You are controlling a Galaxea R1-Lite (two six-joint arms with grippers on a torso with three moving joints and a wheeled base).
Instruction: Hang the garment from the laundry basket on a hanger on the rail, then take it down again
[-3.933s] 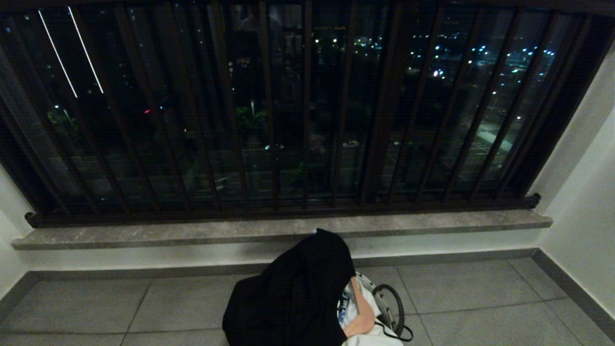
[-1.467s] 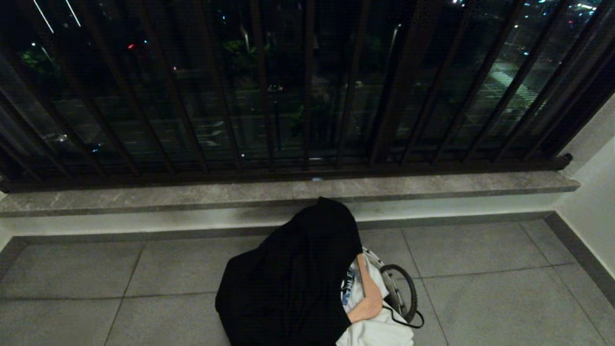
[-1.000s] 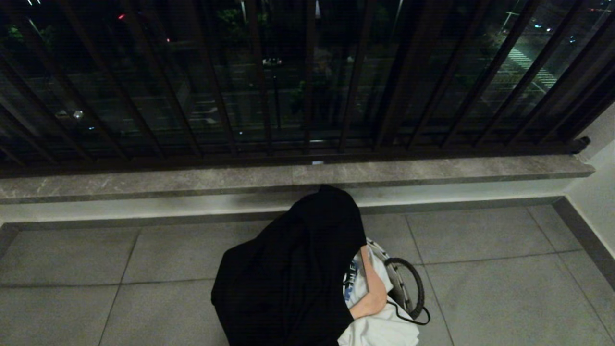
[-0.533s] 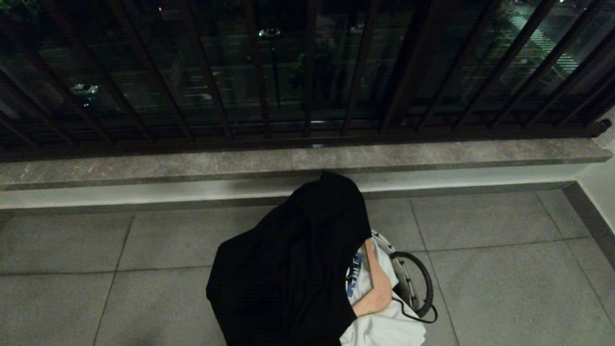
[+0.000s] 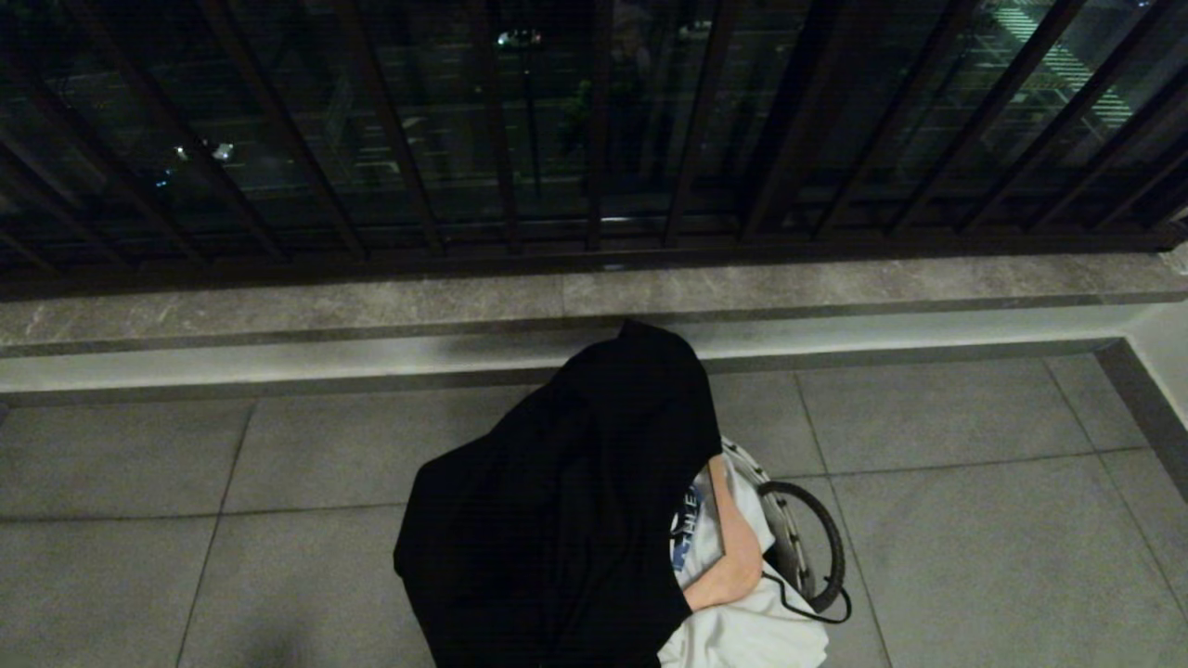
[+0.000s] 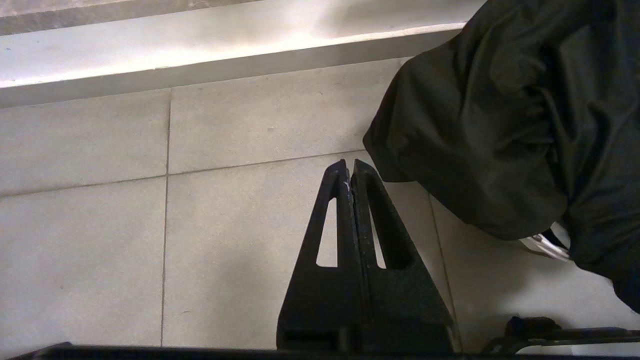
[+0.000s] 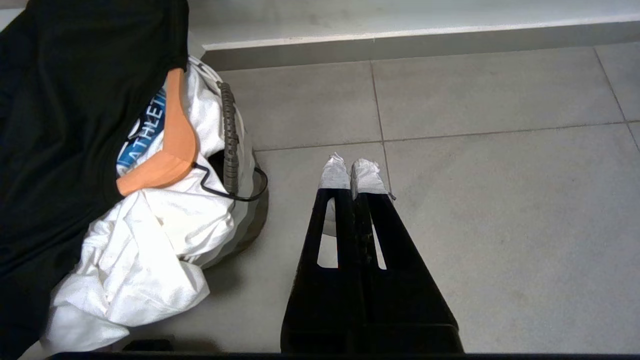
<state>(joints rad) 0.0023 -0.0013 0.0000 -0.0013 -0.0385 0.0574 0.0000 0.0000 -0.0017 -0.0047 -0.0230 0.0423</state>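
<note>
A black garment [image 5: 557,520] is draped over the laundry basket [image 5: 787,547] on the grey tiled floor, hiding most of it. Only the pale ribbed rim [image 7: 229,135] and the black loop handle [image 5: 831,557] show. Under the black cloth lie a white garment [image 7: 150,235] with blue lettering and an orange curved piece [image 7: 172,150] that looks like a hanger. The rail is out of view. My left gripper [image 6: 350,167] is shut and empty, low beside the black garment [image 6: 500,125]. My right gripper [image 7: 352,167], with white-wrapped tips, is shut and empty over bare tile beside the basket.
Dark brown window-guard bars [image 5: 594,121] stand behind a grey stone sill [image 5: 278,311] along the far wall. A white wall [image 5: 1171,357] closes the right side. Grey floor tiles [image 5: 974,520] spread on both sides of the basket.
The whole head view has shifted: window and sill have slid up the picture and the basket sits higher and larger, so the camera has tipped downward. The things themselves have not moved.
</note>
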